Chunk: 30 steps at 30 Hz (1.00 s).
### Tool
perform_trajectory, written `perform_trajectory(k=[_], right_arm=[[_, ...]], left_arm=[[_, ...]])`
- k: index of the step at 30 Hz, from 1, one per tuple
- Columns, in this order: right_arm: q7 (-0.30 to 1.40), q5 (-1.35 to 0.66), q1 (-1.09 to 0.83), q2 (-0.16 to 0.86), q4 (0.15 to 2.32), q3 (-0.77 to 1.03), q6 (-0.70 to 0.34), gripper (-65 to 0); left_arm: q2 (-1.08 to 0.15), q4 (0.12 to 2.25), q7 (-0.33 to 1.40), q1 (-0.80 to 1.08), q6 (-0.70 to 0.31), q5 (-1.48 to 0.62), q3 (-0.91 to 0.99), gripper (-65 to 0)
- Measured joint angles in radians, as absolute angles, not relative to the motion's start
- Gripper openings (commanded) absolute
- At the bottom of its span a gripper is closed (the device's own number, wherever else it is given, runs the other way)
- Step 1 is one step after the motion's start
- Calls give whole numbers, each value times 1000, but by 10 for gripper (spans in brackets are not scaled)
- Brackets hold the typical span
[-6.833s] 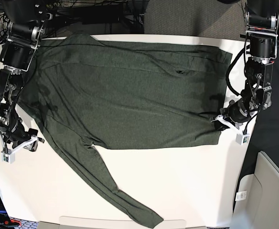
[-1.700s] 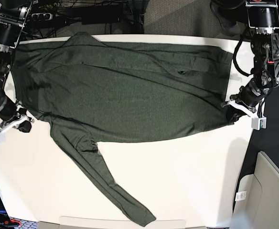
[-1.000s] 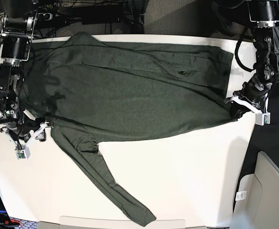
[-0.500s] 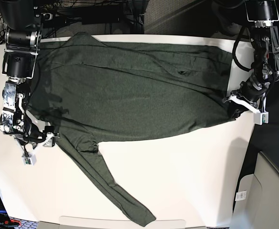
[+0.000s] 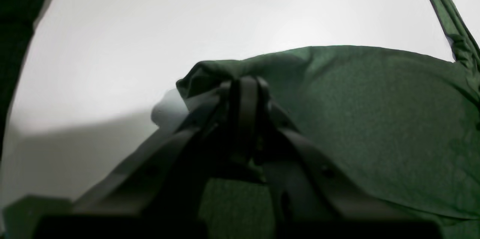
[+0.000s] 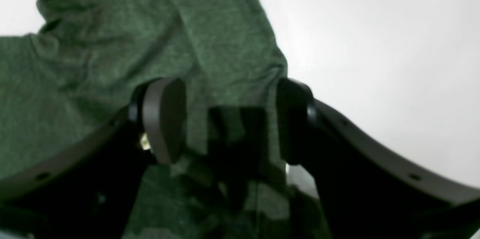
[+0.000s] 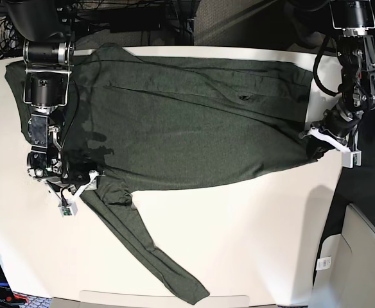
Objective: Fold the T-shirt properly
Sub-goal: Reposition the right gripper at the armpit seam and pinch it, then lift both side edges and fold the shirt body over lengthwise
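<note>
The dark olive T-shirt lies spread across the white table, with one long sleeve trailing to the front edge. My left gripper is at the shirt's right bottom corner. In the left wrist view it is shut on a bunched fold of the shirt. My right gripper sits low at the base of that sleeve. In the right wrist view it is open, with a strip of the shirt lying between its pads.
The white table shows in front of the shirt. A grey bin stands off the table's right front corner. Cables and dark gear lie behind the back edge. The table's right edge is close to my left gripper.
My right arm has swung in from the table's left edge onto the shirt at the sleeve's base. My left gripper has kept its hold on the corner and lifted it a little.
</note>
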<state>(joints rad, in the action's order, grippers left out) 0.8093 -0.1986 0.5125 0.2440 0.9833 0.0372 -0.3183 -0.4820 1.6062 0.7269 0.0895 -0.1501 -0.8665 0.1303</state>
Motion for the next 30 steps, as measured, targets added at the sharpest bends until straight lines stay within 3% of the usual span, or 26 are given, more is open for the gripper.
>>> perform_trajectory(k=[3, 6, 15, 30], right_arm=[[805, -199, 524, 242, 963, 40, -318, -279], [796, -180, 524, 227, 963, 41, -310, -343], [801, -189, 521, 226, 965, 48, -307, -604], [921, -430, 436, 263, 1173, 45, -318, -643]], left_arm=[[-482, 1606, 725, 88, -151, -867, 130, -649], [-482, 1606, 726, 89, -150, -867, 130, -649], [-482, 1606, 725, 83, -150, -867, 130, -649], [-482, 1606, 726, 84, -150, -867, 130, -649]])
